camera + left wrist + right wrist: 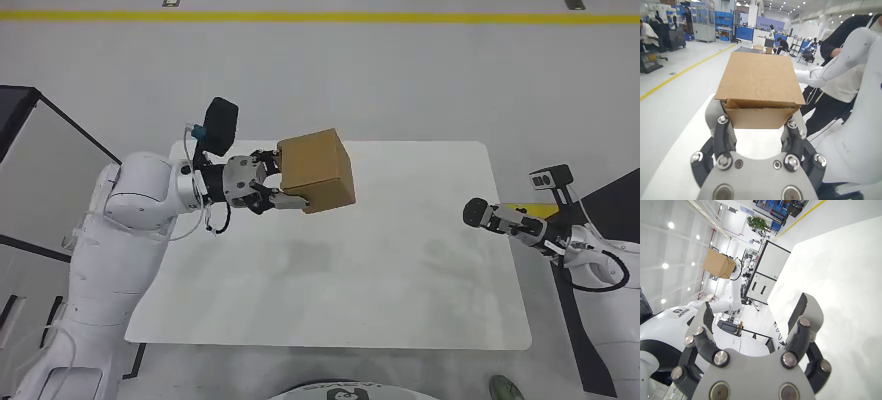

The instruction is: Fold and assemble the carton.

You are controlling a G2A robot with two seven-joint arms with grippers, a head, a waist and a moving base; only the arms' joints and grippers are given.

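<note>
Your left pincer was clamped on one end of the carton, which hung clear above the desk. Right pincer gaped empty, well apart. Risk: one-ended grip, so the carton could twist or slip. Carton looked brown and boxed up, with the end flap slightly gapped.

The white left arm stretches from 9 o'clock toward 3 o'clock, its grey-and-black two-fingered left gripper clamped on a brown cardboard carton held off the surface, while the right arm's matching right gripper sits at 3 o'clock, pointing toward 9 o'clock, fingers spread and empty.
</note>
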